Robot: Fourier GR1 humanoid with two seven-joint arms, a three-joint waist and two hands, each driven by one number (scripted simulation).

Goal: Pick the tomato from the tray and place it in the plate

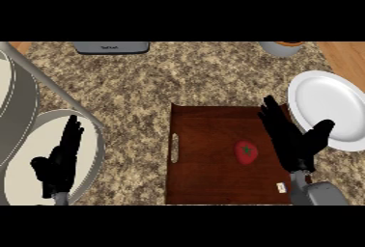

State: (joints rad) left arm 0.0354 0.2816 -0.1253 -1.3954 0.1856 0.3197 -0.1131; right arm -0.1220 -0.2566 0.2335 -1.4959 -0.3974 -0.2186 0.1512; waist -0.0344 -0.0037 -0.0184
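A: What sits farthest left?

B: The upper tier of a grey two-tier stand fills the corner, with a round pale bowl (92, 159) below it. The left robot hand (58, 161) shows over that bowl, fingers straight and pointing up, holding nothing.

A: And up at the top?

B: A grey box-like thing (112, 47) lies at the far edge of the speckled table (143, 82); I can't tell what it is.

A: The middle?

B: A dark brown wooden tray (206, 135) with a slot handle (175, 148) on its left side. The red tomato (246, 152), green stem up, lies on the tray's right half.

A: Is anything touching the tomato?

B: No. The right robot hand (288, 140) is just beside it, to its right, over the tray's right edge. Its fingers are stretched out and the thumb is spread toward the plate; it grips nothing.

A: Where's the plate?

B: The white plate (335, 103) lies on the table right of the tray, partly cut off by the view's edge. A grey cup (281, 48) stands at the top right.
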